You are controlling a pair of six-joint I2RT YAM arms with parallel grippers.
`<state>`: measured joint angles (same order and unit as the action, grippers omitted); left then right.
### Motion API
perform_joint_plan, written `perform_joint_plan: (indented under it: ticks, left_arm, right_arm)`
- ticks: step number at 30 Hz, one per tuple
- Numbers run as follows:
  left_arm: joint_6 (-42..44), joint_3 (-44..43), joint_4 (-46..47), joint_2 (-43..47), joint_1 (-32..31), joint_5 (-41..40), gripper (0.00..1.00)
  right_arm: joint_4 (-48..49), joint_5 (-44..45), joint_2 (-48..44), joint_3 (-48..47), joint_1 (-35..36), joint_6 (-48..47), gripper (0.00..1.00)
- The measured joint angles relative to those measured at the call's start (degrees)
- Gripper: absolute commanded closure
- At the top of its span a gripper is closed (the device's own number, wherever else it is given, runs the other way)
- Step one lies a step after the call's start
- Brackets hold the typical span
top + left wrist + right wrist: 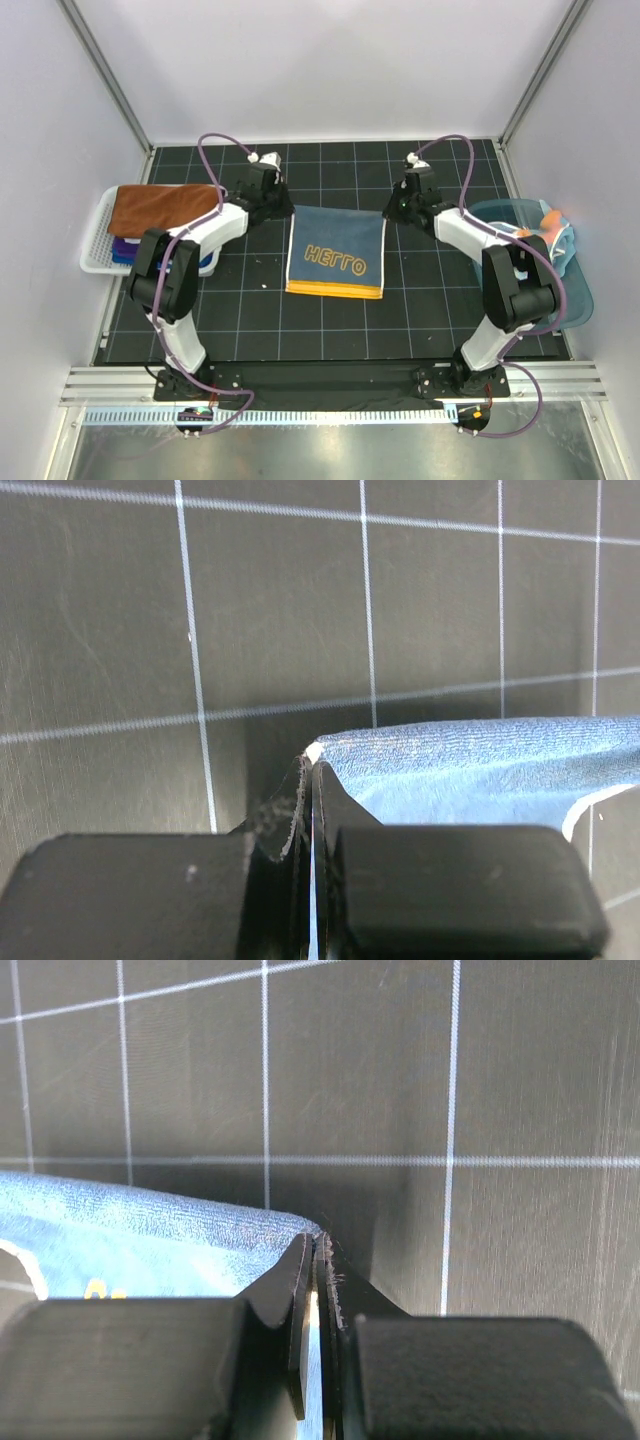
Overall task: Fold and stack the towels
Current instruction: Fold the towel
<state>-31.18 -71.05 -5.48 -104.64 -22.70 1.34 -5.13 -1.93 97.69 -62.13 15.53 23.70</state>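
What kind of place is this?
Probably a robot lab test cell: black gridded mat, plain white enclosure walls, aluminium rail at the near edge, blue towel as workpiece.

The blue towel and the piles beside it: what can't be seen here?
Far corners of the blue towel: top view, under the left gripper and right gripper.
Towels below the rust brown towel: top view, covered; count unclear.
Contents of the teal tub: top view, right arm overlaps.

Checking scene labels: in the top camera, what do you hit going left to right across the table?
From the left: white slatted basket → left gripper → navy HELLO towel → right gripper → teal tub.
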Motion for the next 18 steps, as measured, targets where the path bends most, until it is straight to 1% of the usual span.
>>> perform_joint_plan:
  ticks: [6,12,18]
  left_arm:
    - [-1.62,5.84,0.39,4.79,-0.02,2.38,1.00]
    - [-3.04,13.33,0.52,10.23,-0.04,3.63,1.00]
    - [-3.87,18.84,0.57,14.71,-0.22,4.31,1.00]
  right_arm:
    - [0.92,-1.29,-5.99,6.64,0.57,0.66,0.92]
    - [0.76,-1.05,-12.31,13.60,3.50,1.81,0.92]
    - [0.28,0.59,-18.03,17.88,6.62,2.84,0.92]
